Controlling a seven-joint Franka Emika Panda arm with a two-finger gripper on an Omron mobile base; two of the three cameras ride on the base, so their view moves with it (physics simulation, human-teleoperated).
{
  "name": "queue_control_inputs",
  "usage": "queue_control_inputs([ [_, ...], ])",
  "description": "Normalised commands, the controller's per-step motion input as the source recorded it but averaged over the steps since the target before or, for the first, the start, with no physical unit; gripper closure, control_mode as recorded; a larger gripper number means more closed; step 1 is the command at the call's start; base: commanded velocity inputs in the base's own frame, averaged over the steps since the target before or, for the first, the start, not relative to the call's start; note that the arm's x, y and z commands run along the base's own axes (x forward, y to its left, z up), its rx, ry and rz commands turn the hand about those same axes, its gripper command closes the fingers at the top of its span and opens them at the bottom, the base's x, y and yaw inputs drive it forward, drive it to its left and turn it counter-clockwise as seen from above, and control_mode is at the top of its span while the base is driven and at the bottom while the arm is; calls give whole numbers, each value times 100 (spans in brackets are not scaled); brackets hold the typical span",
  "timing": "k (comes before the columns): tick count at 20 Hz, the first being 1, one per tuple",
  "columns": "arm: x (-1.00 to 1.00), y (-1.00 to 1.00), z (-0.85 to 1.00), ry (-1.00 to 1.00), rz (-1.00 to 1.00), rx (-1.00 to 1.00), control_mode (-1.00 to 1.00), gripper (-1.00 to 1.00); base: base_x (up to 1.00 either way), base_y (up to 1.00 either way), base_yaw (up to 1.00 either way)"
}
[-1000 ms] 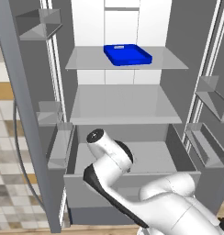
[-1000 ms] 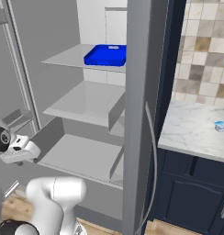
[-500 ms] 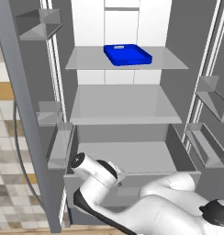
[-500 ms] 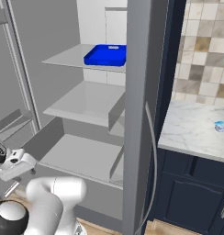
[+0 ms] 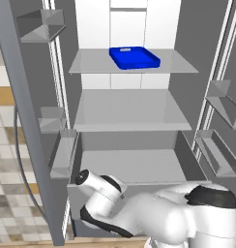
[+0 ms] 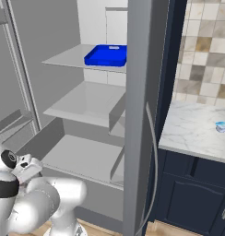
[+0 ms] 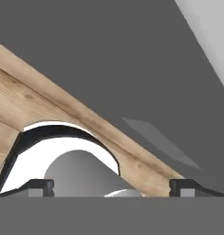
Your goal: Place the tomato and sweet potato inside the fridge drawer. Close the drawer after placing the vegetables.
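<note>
The fridge drawer point(image 5: 185, 151) stands pulled out at the bottom of the open fridge, a wide grey box point(image 6: 40, 138) whose visible floor is bare. The tomato and the sweet potato are out of view. My arm is folded low in front of the drawer's front edge, with the wrist point(image 5: 98, 186) bent downward. In the hand view my gripper point(image 7: 112, 187) is open, its fingertips point(image 7: 40, 186) far apart with nothing between them. It faces a dark grey panel point(image 7: 109, 55) with a small paler rectangular recess point(image 7: 159, 142).
A blue tray point(image 5: 134, 57) lies on the top shelf point(image 6: 107, 55). Grey door bins point(image 5: 62, 155) hang on both sides point(image 5: 216, 150). The fridge's open right door separates it from a marble counter point(image 6: 197, 133) with a small cup point(image 6: 220, 126). Wood flooring point(image 7: 40, 105) lies below.
The arm has folded further down and to the left, and the wrist has sunk from above the drawer to below its front edge. The jaws stay wide apart.
</note>
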Motion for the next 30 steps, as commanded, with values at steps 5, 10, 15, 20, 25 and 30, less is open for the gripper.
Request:
queue_control_inputs([
  [5, 71, 0, -29, 1, 18, 0, -100, -100, 0, 0, 0],
  [10, 78, 0, -20, 0, 17, 0, -100, -100, 0, 0, 0],
  [15, 77, -4, -12, 0, 18, 0, -100, -100, 0, 0, 0],
  [20, 72, -3, -20, 0, 17, 0, -100, -100, 0, 0, 0],
  [25, 71, -4, -23, -1, 10, 0, -100, -100, 0, 0, 0],
  [30, 67, 0, -33, -3, 8, 0, -100, -100, 0, 0, 0],
])
